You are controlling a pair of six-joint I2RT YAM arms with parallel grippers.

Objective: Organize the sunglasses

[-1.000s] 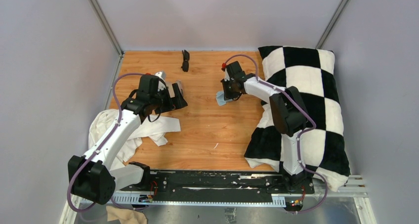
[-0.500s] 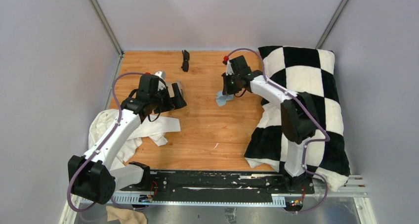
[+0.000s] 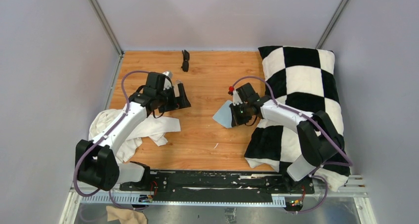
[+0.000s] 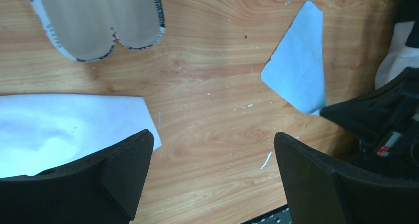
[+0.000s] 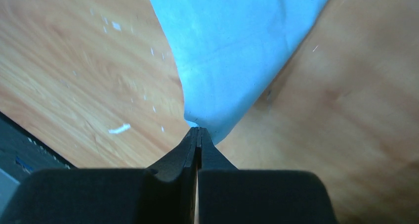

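Where the wooden tabletop [image 3: 197, 135] meets the grey back wall [image 3: 217, 16], the sunglasses [image 3: 185, 60] lie folded, beyond the left gripper [image 4: 212, 169] and well apart from it. That gripper is spread wide and empty above bare wood, with the tan-grey case [image 4: 99, 21] just ahead. The right gripper [image 5: 197, 132] is clenched on a corner of the light-blue cloth [image 5: 232, 51]. A checkered pillow [image 3: 306, 85] lies to its right.

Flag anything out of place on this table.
A checkered pillow sprawls over the right side, and a crumpled white cloth is bunched at the left edge. The sunglasses lie alone at the far edge.
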